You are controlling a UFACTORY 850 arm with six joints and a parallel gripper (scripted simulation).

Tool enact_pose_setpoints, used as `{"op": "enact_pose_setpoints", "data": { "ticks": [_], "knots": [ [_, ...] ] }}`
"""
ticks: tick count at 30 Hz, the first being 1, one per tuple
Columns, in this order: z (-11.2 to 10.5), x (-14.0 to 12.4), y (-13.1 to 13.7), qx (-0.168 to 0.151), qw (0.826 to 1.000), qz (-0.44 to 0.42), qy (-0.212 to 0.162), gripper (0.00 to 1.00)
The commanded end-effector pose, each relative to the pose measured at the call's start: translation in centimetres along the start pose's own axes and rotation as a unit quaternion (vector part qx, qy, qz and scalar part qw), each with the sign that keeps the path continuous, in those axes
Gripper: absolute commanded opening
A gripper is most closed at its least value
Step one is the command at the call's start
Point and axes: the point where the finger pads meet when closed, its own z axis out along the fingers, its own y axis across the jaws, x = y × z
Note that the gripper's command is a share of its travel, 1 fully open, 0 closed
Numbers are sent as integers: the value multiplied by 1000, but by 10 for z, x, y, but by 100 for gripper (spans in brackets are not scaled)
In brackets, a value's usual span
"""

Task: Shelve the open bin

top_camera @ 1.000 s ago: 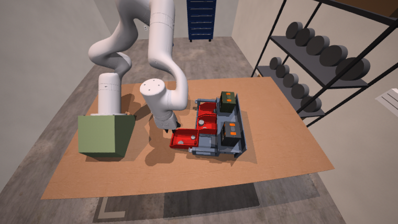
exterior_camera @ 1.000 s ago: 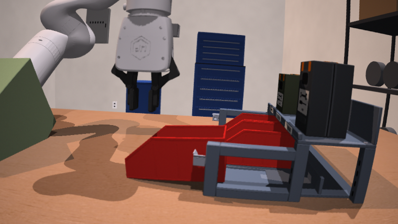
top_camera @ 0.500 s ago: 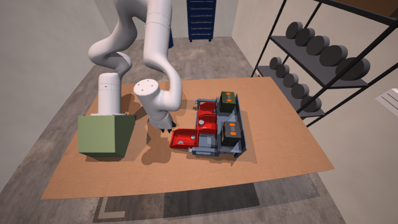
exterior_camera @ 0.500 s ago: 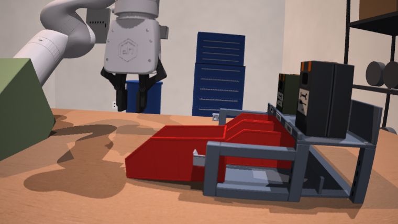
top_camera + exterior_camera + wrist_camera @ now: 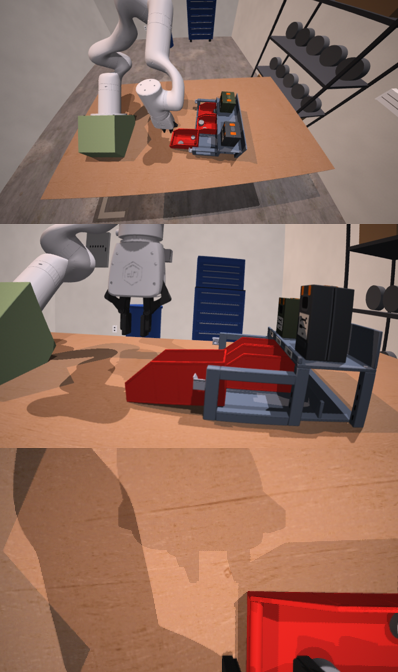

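Observation:
The open red bin [image 5: 184, 137] lies on the table with its far end just inside the gap at the near end of the grey shelf [image 5: 220, 126]; most of it sticks out to the left. Grey parts [image 5: 191, 137] lie inside it. It also shows in the side view [image 5: 175, 377] and the wrist view [image 5: 325, 633]. Two other red bins [image 5: 207, 115] sit in the shelf row. My gripper [image 5: 135, 331] hangs above the table just beyond the bin's outer left end, fingers part open and empty.
Two dark boxes [image 5: 230, 118] stand on the shelf's low top board. A green block [image 5: 102, 136] holds the arm's base at the left. A black rack with dark discs [image 5: 314, 55] stands to the right, a blue cabinet [image 5: 200, 19] at the back.

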Motion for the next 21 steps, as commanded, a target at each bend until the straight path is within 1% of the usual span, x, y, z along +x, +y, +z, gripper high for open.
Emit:
{"op": "enact_pose_setpoints", "data": {
  "ticks": [1,5,21],
  "knots": [
    [-1,0,2,-1,1000,0,0,34],
    [-2,-1,6,-1,1000,0,0,34],
    [-2,-1,8,-1,1000,0,0,34]
  ]
}}
